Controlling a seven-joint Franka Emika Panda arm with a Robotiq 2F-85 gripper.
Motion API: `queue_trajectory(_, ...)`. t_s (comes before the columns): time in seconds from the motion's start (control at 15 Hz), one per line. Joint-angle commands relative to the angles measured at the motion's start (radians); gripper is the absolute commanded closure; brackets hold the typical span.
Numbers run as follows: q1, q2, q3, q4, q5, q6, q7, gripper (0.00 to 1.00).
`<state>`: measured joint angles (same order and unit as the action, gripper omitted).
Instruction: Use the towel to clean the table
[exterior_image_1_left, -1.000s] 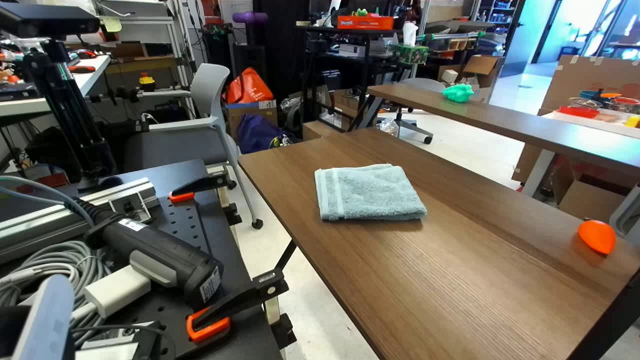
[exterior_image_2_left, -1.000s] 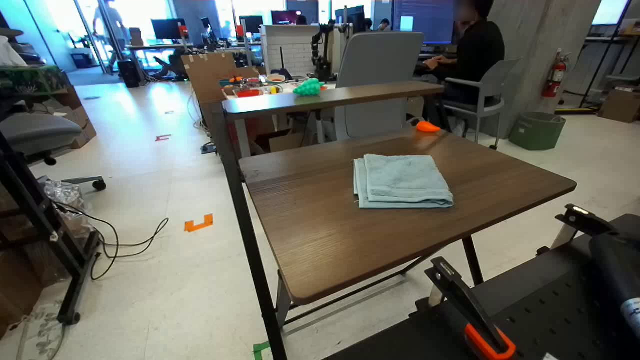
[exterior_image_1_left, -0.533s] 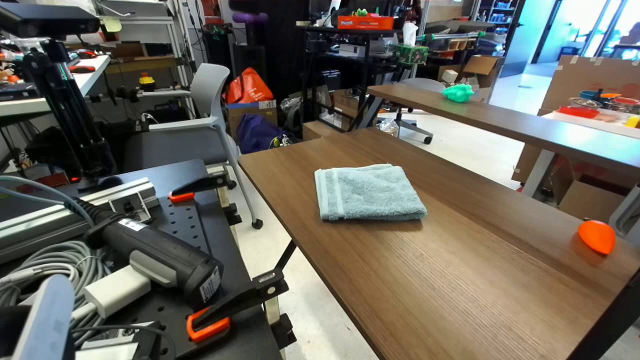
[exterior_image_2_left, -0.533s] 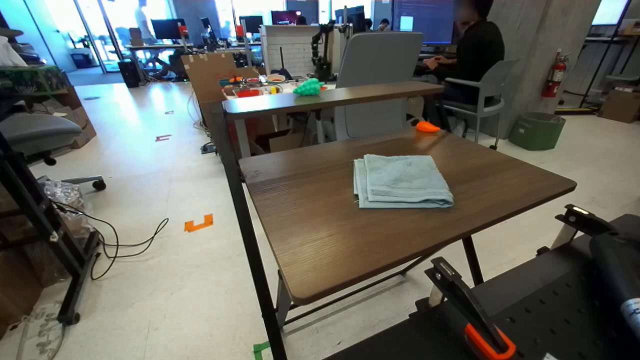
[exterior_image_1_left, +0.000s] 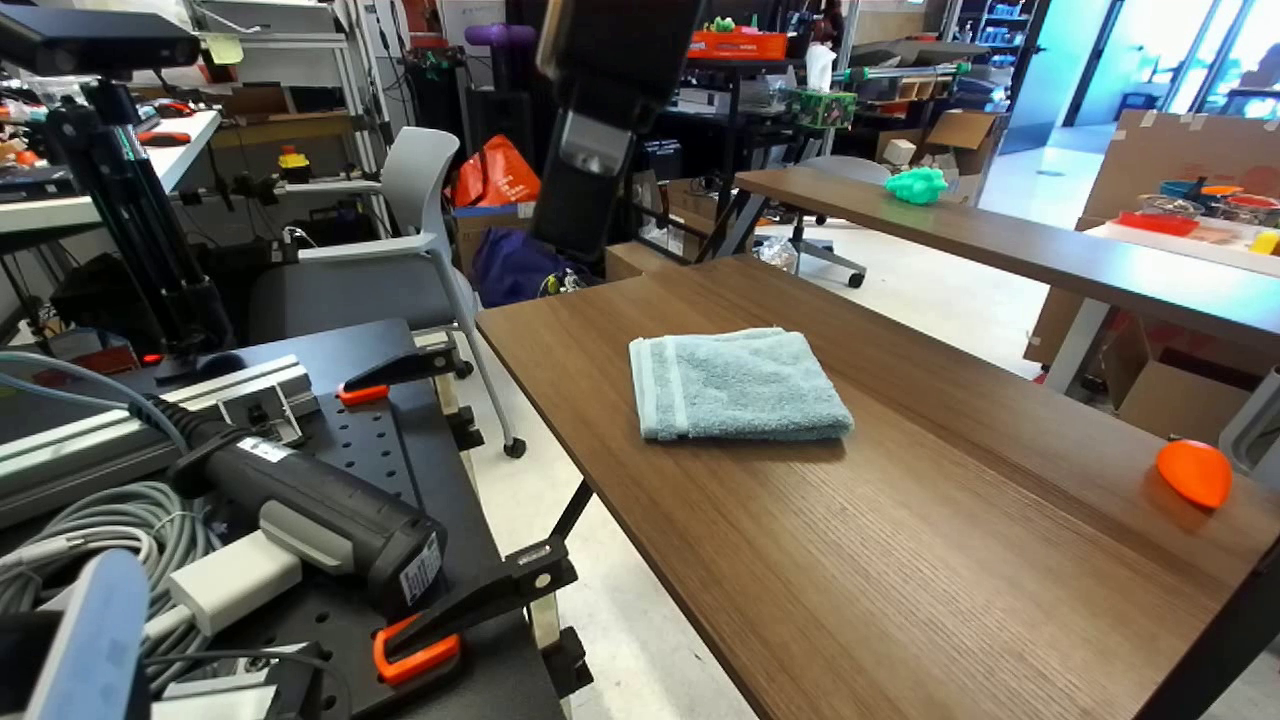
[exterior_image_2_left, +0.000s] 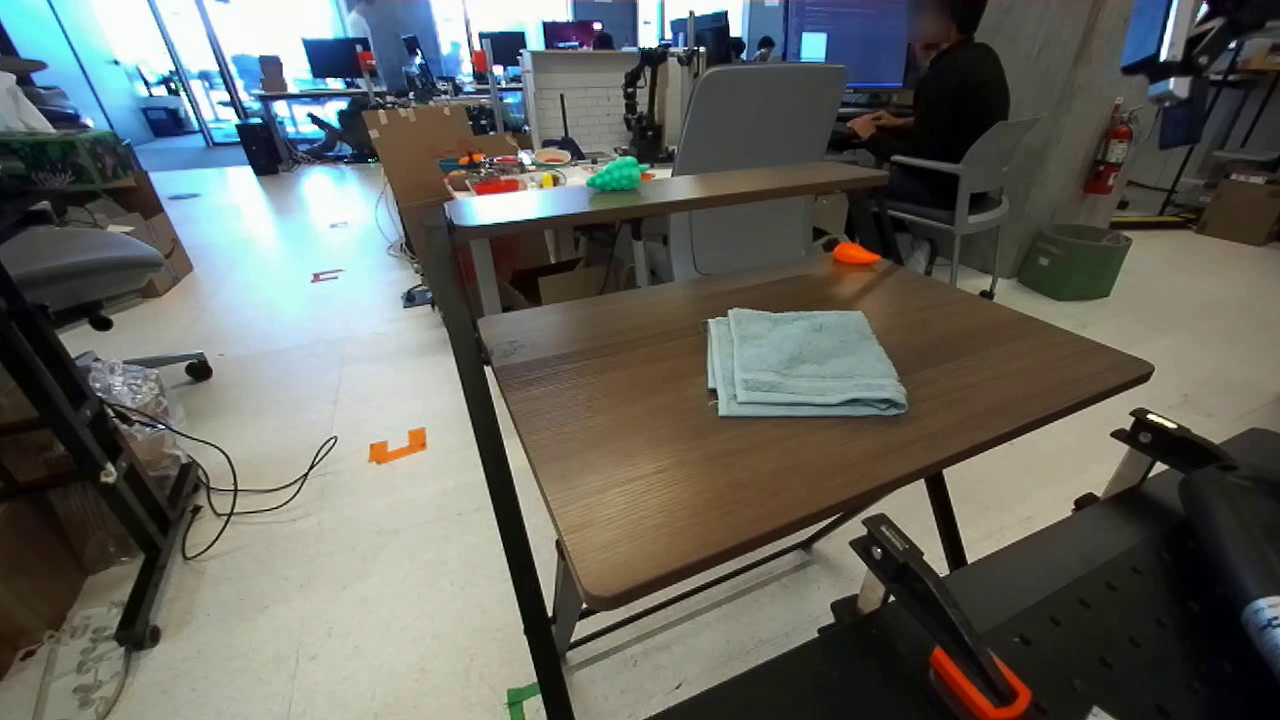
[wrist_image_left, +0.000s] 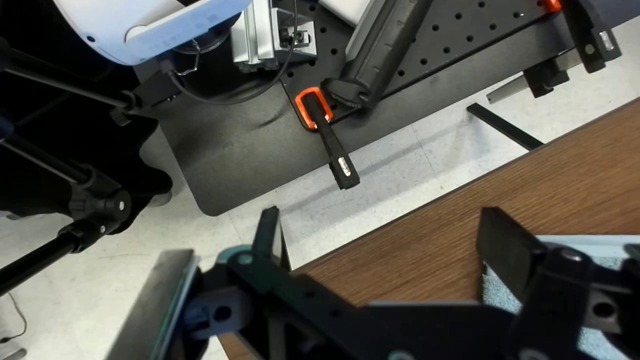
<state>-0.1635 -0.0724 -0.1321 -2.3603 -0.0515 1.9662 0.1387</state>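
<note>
The light blue-grey towel (exterior_image_1_left: 740, 385) lies folded and flat on the dark brown table (exterior_image_1_left: 900, 560) in an exterior view. The towel (exterior_image_2_left: 815, 362) and the table (exterior_image_2_left: 640, 480) also show in an exterior view. In the wrist view, my gripper (wrist_image_left: 381, 212) is open, with its two fingers wide apart and nothing between them. The towel (wrist_image_left: 505, 295) is partly hidden behind the right-hand finger there, beside the table edge (wrist_image_left: 425, 250). My gripper (exterior_image_1_left: 585, 195) hangs above the table's far end in an exterior view, apart from the towel, its fingers unclear.
A black perforated cart (exterior_image_1_left: 380, 450) with orange-handled clamps (exterior_image_1_left: 470, 610), a cable coil and a dark cylinder stands beside the table across a floor gap. An orange object (exterior_image_1_left: 1194, 473) lies on the table's edge. A second table (exterior_image_1_left: 1000, 235) carries a green object (exterior_image_1_left: 915, 186).
My arm and gripper have come into both exterior views from the top, above the table's end in one and at the upper right in another. The towel and table have not moved.
</note>
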Motion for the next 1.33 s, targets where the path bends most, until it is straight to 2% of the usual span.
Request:
queue_trajectory(0.0,0.006,0.006,-0.004,0.0,0.017,0.019,0.007,0.0)
queue_trajectory(0.27,0.04,0.111,0.035,0.034,0.068,0.132,0.176,0.0)
queue_trajectory(0.6,0.139,0.329,0.088,0.137,0.096,0.329,0.464,0.0)
queue_trajectory(0.87,0.206,0.511,0.059,0.294,0.08,0.341,0.669,0.0)
queue_trajectory(1.0,0.214,0.562,0.045,0.36,0.085,0.305,0.719,0.0)
queue_trajectory(1.07,0.213,0.505,0.057,0.277,0.086,0.341,0.674,0.0)
queue_trajectory(1.27,0.215,0.537,0.053,0.297,0.087,0.341,0.678,0.0)
